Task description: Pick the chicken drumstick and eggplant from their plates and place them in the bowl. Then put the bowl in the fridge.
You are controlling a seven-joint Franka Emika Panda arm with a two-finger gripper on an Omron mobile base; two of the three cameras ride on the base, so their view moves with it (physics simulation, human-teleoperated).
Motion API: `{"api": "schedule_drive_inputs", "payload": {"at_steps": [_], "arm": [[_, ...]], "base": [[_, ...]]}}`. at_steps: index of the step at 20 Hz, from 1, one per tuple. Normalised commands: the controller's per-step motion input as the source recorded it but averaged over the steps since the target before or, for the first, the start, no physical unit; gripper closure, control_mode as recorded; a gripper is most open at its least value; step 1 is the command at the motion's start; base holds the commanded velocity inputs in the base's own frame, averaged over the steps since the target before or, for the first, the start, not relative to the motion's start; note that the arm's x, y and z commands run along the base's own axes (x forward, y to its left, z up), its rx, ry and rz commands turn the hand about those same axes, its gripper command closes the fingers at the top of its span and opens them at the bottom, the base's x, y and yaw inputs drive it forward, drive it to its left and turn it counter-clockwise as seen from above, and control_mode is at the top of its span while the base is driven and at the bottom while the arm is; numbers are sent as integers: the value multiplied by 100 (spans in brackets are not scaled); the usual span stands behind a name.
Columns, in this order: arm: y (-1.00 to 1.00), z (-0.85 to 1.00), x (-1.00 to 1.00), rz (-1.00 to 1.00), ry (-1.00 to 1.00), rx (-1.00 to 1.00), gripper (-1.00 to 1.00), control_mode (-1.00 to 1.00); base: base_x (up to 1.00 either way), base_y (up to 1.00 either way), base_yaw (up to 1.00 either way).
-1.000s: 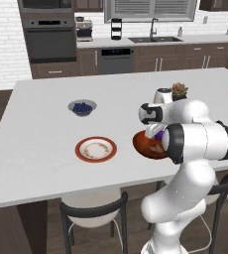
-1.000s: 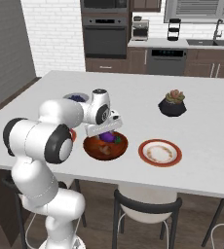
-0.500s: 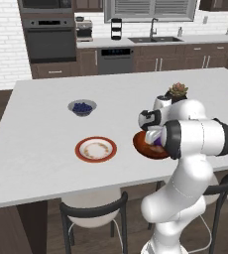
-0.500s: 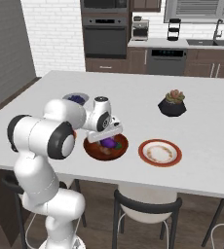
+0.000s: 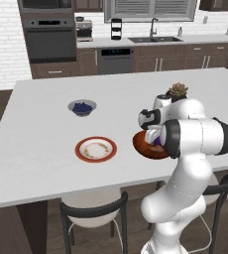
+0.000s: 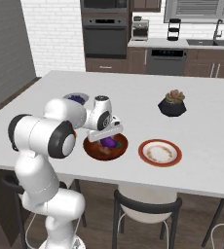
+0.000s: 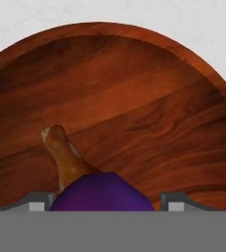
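Purple eggplant (image 7: 101, 193) sits between my gripper (image 7: 103, 201) fingertips, low over the bowl (image 7: 149, 113). Whether they grip it, I cannot tell. It overlaps the chicken drumstick (image 7: 65, 158).

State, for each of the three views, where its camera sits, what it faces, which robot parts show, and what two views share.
Left base view: behind-left, facing the counter; arm at lower right.
Right base view: behind-right, facing the same counter; arm at lower left.
Hand view: on the hand, looking into the bowl; tool fingertips.
Shared: bowl, eggplant.
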Motion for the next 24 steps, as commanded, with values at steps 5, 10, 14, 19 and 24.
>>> {"api": "schedule_drive_inputs", "payload": {"at_steps": [5, 10, 14, 19, 24], "arm": [[0, -5, 0, 0, 0, 0, -100, -100], [0, 6, 0, 0, -4, 0, -100, -100], [1, 29, 0, 0, -10, 0, -100, -100], [7, 31, 0, 0, -8, 0, -100, -100], [32, 58, -41, 0, -6, 0, -100, -100]], "base": [[0, 0, 0], [0, 0, 0], [0, 0, 0], [0, 0, 0], [0, 0, 0]]}}
